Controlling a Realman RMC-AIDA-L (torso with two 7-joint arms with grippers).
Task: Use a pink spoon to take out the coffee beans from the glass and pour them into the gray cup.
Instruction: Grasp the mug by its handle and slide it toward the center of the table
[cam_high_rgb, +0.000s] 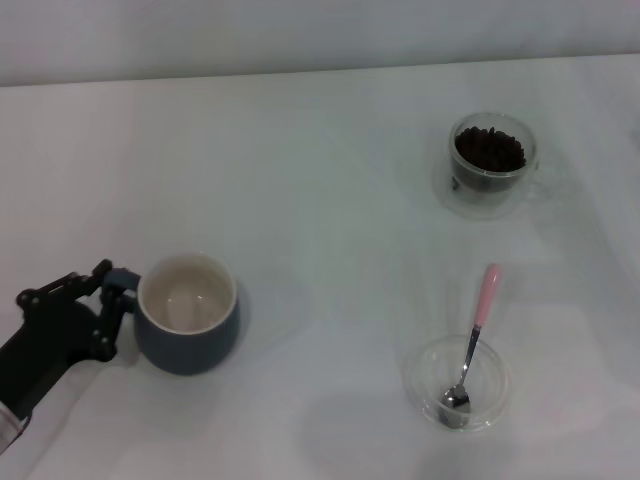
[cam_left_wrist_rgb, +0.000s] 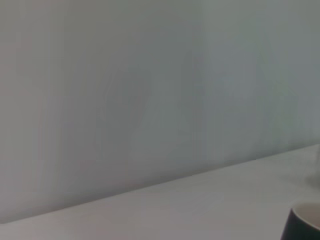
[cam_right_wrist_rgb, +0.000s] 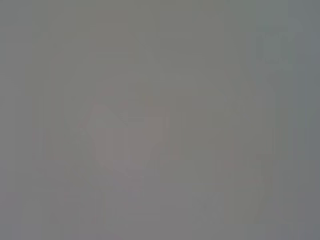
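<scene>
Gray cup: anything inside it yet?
The gray cup shows only its bare cream inside, no coffee beans; those sit in the glass. The left gripper is at the cup's handle, which it partly hides.

This looks like a bare test bench in a lab or robot studio more than a home kitchen: one plain white table (cam_high_rgb: 320, 180) runs to a blank pale wall (cam_high_rgb: 300, 35) along its far edge, with no appliances, cupboards or clutter, only a few staged vessels.
</scene>
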